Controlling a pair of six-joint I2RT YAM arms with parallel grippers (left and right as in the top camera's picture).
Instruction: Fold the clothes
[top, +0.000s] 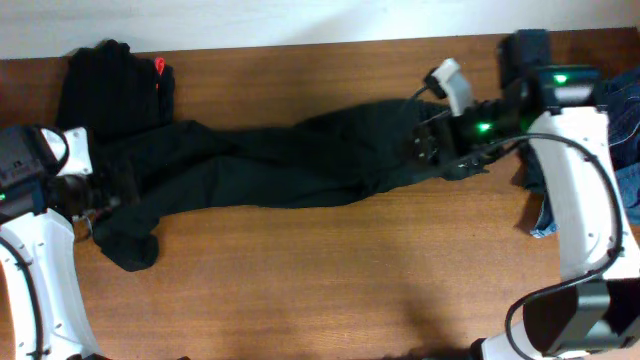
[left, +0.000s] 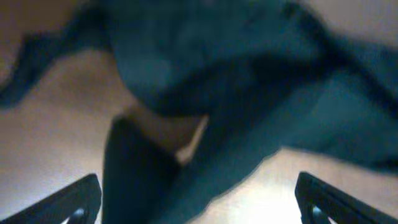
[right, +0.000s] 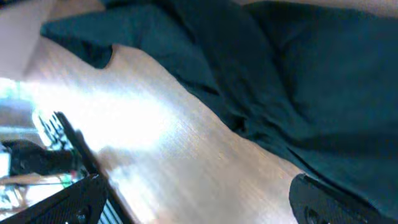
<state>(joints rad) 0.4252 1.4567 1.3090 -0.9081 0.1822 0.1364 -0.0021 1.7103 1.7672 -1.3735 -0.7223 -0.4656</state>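
I have the black jeans lying stretched across the table, their long axis running from my left side, near the front, up toward the right side, further back. One arm sits at each end. The left gripper is over the leg end, its fingers spread wide with nothing pinched between them, and dark cloth lies just ahead of it. The right gripper hovers at the wider end, also released, with one finger above the fabric edge and the other above bare wood.

The legs look twisted over one another near the middle, so I judge a lengthwise fold needs both ends picked up together. Neither arm is clearly nearer; each has its own end right beneath it.

The front half of the table is bare wood, good room to drag or lay the fold. At the back left a black pile touches the jeans, and blue denim crowds the right edge.
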